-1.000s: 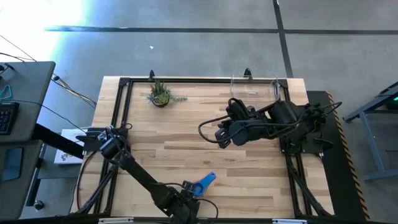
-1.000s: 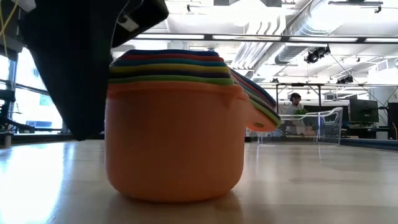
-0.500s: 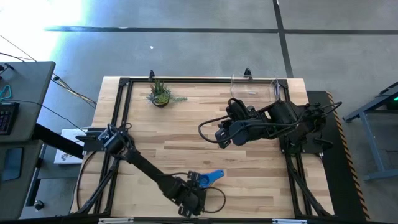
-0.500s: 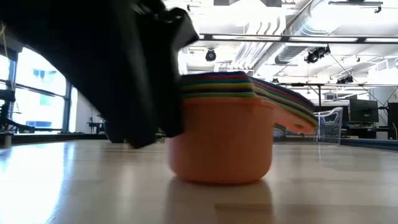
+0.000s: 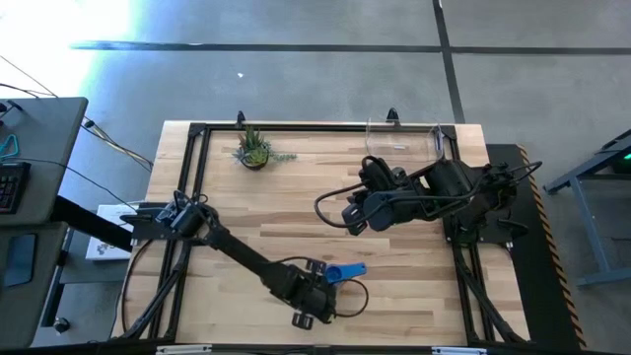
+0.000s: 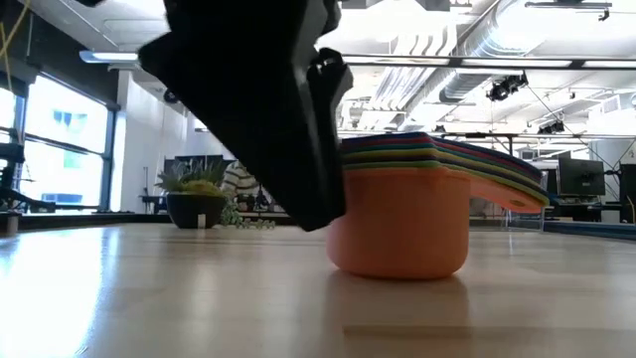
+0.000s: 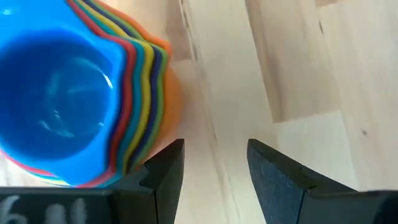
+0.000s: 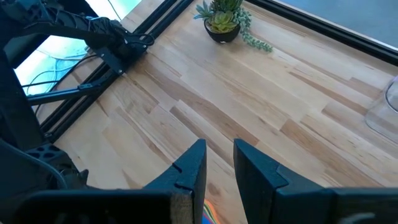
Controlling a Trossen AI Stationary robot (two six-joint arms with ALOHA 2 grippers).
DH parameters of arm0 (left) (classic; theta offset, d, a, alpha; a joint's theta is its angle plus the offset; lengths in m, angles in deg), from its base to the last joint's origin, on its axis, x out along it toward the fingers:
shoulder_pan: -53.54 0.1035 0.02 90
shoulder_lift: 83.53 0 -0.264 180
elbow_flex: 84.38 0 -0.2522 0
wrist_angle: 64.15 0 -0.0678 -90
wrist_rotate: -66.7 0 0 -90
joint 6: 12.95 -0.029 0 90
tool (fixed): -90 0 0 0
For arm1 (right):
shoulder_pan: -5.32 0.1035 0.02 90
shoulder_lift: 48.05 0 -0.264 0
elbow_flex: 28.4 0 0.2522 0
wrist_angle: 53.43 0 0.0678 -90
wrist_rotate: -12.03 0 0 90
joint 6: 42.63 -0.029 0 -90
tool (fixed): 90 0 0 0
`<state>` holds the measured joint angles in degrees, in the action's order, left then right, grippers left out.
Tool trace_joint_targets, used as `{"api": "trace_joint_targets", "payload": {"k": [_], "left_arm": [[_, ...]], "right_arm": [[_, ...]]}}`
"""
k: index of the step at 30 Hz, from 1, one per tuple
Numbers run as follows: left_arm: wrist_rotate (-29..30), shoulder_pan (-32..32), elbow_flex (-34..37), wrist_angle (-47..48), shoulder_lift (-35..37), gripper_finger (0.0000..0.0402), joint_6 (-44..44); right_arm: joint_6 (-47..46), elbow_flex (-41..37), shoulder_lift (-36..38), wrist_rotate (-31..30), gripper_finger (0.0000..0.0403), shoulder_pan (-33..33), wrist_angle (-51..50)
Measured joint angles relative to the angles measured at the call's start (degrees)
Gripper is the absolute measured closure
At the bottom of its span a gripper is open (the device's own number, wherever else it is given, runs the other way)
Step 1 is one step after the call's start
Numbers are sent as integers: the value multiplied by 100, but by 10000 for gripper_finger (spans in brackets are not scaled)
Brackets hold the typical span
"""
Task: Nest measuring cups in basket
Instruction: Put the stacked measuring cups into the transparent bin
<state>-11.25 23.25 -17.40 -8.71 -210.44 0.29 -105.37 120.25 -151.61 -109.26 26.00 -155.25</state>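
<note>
Your left gripper is down at the near edge of the table, fingers spread apart with nothing between them. The stack of measuring cups sits on the wood right beside it, not clamped. In the left wrist view the blue cup is the innermost one, rims of red, yellow, green and purple fanning out around it, and one finger lies close against the stack's side. From table height, the orange cup is the outer shell, standing flat on the boards, handles pointing away from the dark gripper body, which touches or nearly touches it; you can't tell which.

Your right gripper hangs over the middle of the table, well apart from the cups. Its fingers stand narrowly apart, holding nothing.

The clear basket is at the far right corner, with no cups in it. The potted plant stands near the far left side.
</note>
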Motion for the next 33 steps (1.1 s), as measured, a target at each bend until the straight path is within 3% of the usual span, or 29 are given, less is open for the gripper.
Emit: {"api": "trace_joint_targets", "payload": {"k": [10, 25, 33], "left_arm": [[-249, -124, -7, 412, 422, 234, 11], [-181, -232, -7, 899, 2059, 234, -444], [356, 109, -7, 1273, 2895, 234, -664]], "right_arm": [[0, 0, 0, 354, 330, -2, -39], [-21, 0, 0, 487, 330, -2, -203], [660, 0, -2, 229, 330, -137, -197]]}}
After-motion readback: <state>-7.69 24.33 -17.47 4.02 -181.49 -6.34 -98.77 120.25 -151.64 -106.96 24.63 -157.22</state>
